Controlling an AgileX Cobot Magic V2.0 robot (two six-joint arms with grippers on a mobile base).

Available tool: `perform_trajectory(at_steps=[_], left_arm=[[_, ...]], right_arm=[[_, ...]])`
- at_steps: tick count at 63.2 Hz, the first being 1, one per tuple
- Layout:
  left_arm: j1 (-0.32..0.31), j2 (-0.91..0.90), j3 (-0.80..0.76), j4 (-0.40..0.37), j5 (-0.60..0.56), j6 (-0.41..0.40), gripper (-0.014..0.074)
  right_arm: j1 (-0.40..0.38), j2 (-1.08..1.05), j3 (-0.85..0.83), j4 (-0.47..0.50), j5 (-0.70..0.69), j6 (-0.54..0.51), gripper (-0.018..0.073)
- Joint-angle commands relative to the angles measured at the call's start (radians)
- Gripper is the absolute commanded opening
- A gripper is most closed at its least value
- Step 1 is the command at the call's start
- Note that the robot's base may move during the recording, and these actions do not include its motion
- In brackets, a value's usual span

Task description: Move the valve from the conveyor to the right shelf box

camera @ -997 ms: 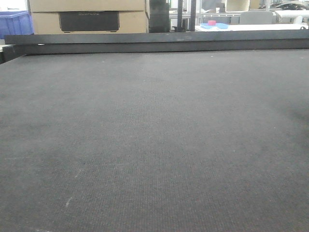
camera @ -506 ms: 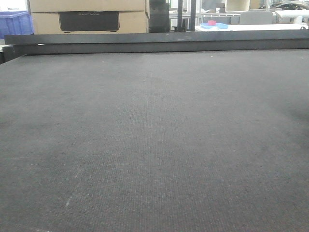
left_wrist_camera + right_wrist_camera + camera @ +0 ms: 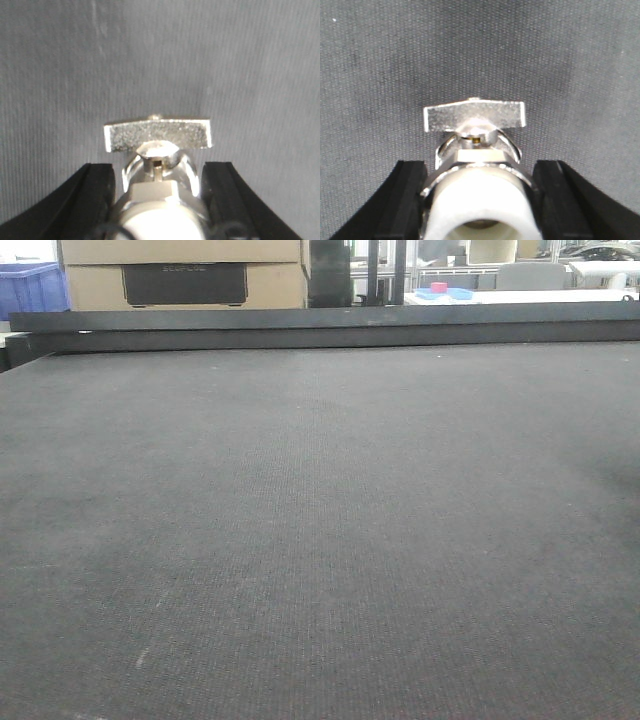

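Valve [image 3: 157,136] clamped in left gripper [image 3: 159,167]; second valve [image 3: 474,118] clamped in right gripper [image 3: 480,164]; conveyor [image 3: 320,540] beneath; box [image 3: 90,285] lettering unreadable.

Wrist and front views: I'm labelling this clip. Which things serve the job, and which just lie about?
Job: conveyor; left-hand valve in left hand; right-hand valve in right hand.
Lying about: cardboard boxes; blue crate; blue tray.

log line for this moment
left gripper: holds valve | right gripper: holds second valve | conveyor: no valve in front view
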Motion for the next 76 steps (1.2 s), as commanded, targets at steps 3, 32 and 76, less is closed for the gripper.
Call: perform_trajectory(at_steps=[3, 32, 76], left_arm=[[-0.002, -0.027, -0.065, -0.009, 0.042, 0.028, -0.0111], [-0.008, -0.336, -0.112, -0.117, 0.050, 0.136, -0.0111], [-0.008, -0.974, 0.386, -0.136, -0.480, 0.131, -0.0111]], right_arm=[[-0.002, -0.047, -0.039, 0.012, -0.017, -0.004, -0.0163], [-0.002, -0.323, -0.117, 0.019, 0.033, -0.004, -0.0163], [-0.002, -0.686, 0.105, 0.041, -0.330, -0.004, -0.0163]])
